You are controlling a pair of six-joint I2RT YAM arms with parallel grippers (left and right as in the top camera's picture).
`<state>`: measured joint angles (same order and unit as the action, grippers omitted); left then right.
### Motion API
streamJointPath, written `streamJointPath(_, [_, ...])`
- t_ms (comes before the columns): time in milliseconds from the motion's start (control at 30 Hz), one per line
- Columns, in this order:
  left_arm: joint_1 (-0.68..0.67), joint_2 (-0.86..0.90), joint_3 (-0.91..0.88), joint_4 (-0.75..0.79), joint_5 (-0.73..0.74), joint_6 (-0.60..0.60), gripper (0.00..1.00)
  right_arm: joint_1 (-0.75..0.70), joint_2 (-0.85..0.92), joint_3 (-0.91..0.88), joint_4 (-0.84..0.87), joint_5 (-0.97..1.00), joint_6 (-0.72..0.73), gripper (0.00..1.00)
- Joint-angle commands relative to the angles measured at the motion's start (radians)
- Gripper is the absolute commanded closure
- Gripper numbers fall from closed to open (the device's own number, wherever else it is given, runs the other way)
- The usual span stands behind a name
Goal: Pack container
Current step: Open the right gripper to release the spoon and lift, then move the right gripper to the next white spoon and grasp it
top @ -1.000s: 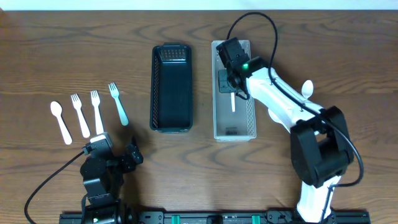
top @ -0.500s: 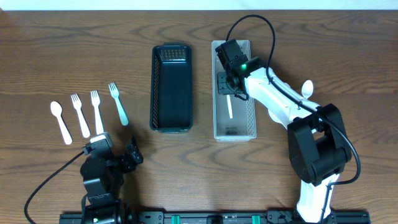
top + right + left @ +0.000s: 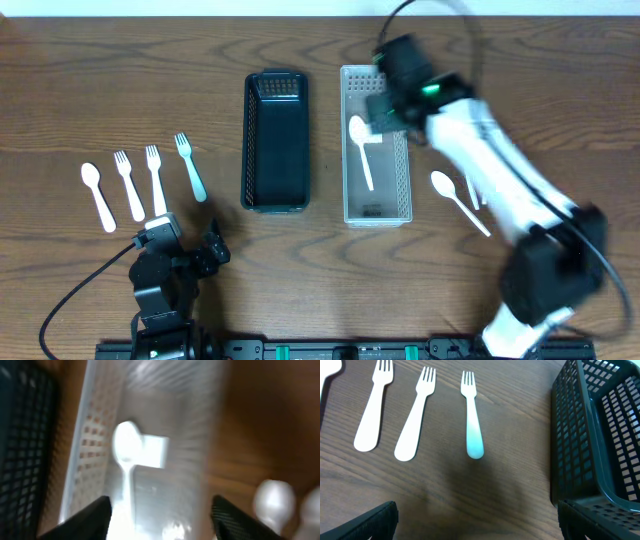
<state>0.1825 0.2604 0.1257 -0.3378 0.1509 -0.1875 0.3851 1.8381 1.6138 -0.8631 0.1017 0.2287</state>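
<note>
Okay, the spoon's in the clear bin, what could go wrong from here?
The right hand is open above the clear bin and looks motion-blurred; a fast, low swing could clip the rim and shift the bin. The loose spoon right of the bin lies close to another white utensil, so a pinch there may catch both or push one away.

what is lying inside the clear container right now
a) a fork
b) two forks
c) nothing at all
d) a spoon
D: a single white spoon lies on the floor of the clear container, its bowl toward the far end, and the right wrist view shows the same spoon in it.
</note>
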Motion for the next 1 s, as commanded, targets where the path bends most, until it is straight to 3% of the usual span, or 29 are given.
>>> streamJointPath(0, [0.006, 0.003, 0.002, -0.013, -0.001, -0.010, 0.02, -0.141, -0.106, 0.027, -0.084, 0.029, -0.011, 0.28])
streamJointPath(167, [0.006, 0.003, 0.002, -0.013, -0.001, -0.010, 0.02, -0.380, -0.119, 0.023, -0.253, -0.011, 0.058, 0.25])
streamJointPath(333, [0.006, 0.003, 0.002, -0.013, -0.001, -0.010, 0.02, -0.511, -0.063, -0.005, -0.272, -0.024, 0.086, 0.17])
streamJointPath(733, [0.006, 0.003, 0.002, -0.013, -0.001, -0.010, 0.02, -0.534, 0.218, -0.008, -0.222, -0.051, 0.068, 0.16])
streamJointPath(967, [0.006, 0.003, 0.002, -0.013, -0.001, -0.010, 0.02, -0.522, 0.292, -0.008, -0.174, -0.054, 0.051, 0.18])
